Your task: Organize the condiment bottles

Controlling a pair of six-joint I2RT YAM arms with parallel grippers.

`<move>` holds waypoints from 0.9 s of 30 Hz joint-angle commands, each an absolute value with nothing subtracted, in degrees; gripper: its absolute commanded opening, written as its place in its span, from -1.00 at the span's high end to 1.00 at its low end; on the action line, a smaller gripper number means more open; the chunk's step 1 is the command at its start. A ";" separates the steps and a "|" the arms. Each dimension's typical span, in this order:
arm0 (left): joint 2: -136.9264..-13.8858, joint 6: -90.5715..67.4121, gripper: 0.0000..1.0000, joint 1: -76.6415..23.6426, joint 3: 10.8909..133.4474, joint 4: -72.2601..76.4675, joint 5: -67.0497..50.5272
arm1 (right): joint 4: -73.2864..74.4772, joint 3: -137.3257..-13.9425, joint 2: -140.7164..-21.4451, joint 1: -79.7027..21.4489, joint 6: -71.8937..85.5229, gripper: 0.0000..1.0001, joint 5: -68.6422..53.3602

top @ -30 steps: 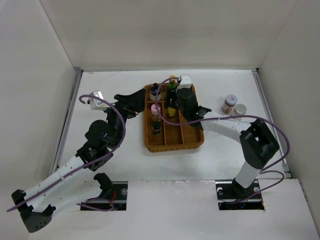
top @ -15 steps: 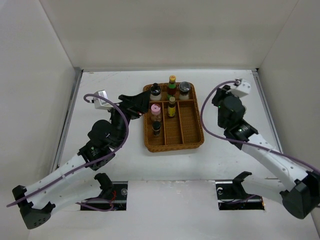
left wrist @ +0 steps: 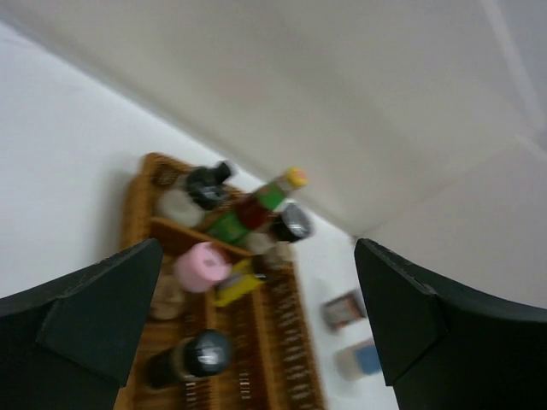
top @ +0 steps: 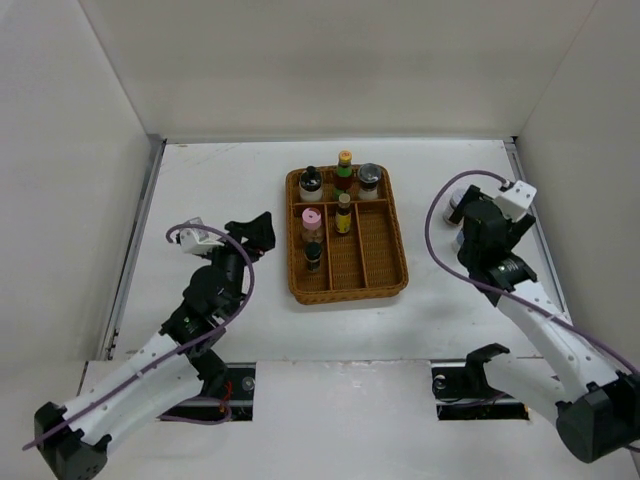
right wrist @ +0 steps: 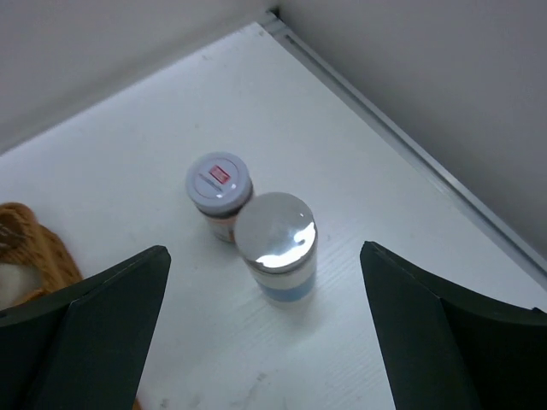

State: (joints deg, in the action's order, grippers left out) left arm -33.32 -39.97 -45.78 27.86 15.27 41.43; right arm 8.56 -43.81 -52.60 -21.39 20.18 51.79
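Observation:
The wicker tray (top: 385, 262) holds several condiment bottles: a black-capped one (top: 310, 181), a yellow-capped green one (top: 345, 166), a grey-lidded jar (top: 370, 179), a pink-capped one (top: 311, 218), a small yellow one (top: 343, 214) and a dark-capped brown one (top: 313, 256). Two jars stand on the table to the right: a grey-capped jar (right wrist: 220, 184) and, touching it, a silver-lidded blue-labelled jar (right wrist: 276, 243). My right gripper (right wrist: 265, 256) is open and empty above them. My left gripper (top: 255, 231) is open and empty, left of the tray, which it sees (left wrist: 137, 213).
The white side wall and a metal rail (right wrist: 410, 145) run to the right of the two jars. The back wall (top: 330, 70) stands beyond the tray. The two jars also show blurred in the left wrist view (left wrist: 346, 309).
My right arm swung from over the tray out to the right, and is now above the two jars. My left arm drew back from the tray's left edge toward me.

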 commanded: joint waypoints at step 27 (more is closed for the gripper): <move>-45.61 -41.40 -1.00 -29.75 15.21 28.56 30.67 | -9.06 -40.78 -64.10 -14.25 16.98 -0.04 43.66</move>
